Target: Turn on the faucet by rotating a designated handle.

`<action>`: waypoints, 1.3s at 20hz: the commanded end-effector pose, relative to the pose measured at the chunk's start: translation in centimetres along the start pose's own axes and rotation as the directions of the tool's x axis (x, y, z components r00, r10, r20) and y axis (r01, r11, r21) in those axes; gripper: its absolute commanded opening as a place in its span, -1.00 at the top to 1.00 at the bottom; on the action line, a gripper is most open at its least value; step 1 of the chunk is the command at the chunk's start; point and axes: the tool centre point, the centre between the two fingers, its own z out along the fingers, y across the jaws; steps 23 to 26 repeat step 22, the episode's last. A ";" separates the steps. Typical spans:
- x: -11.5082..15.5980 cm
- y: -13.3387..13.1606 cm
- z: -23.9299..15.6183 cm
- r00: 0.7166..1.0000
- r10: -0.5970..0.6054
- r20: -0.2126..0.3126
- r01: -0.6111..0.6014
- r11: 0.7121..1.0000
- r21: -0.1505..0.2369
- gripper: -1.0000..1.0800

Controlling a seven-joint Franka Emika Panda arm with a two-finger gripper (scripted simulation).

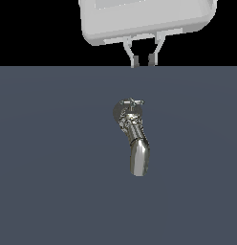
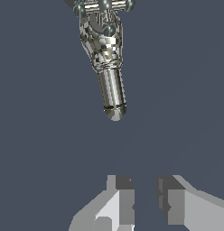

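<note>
Well apart — faucet [image 1: 133, 139], pincer [image 1: 143, 60] parted, empty

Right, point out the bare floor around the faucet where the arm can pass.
Bare grey floor lies wide on both of the exterior view's sides of the faucet, and between its spout tip and the open end effector. The only crowded spot is the handle cluster at the faucet's top.

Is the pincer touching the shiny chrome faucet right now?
No, the pincer hangs open, with bare grey floor between it and the shiny chrome faucet.
</note>
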 end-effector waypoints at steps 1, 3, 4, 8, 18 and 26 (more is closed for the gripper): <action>3.4 3.3 1.9 0.995 0.094 -0.031 -0.095 0.995 -0.011 0.53; 3.7 -0.8 3.4 0.999 0.032 -0.020 -0.032 0.999 -0.020 0.48; 5.0 -1.5 3.8 0.999 0.026 -0.036 -0.026 1.000 0.007 0.79; 11.3 1.2 5.1 0.980 0.147 -0.131 -0.148 0.989 0.002 0.00; 18.8 12.8 10.5 0.883 0.398 -0.248 -0.404 0.914 0.028 0.28; 20.2 15.6 10.5 0.786 0.546 -0.289 -0.549 0.832 0.079 -0.82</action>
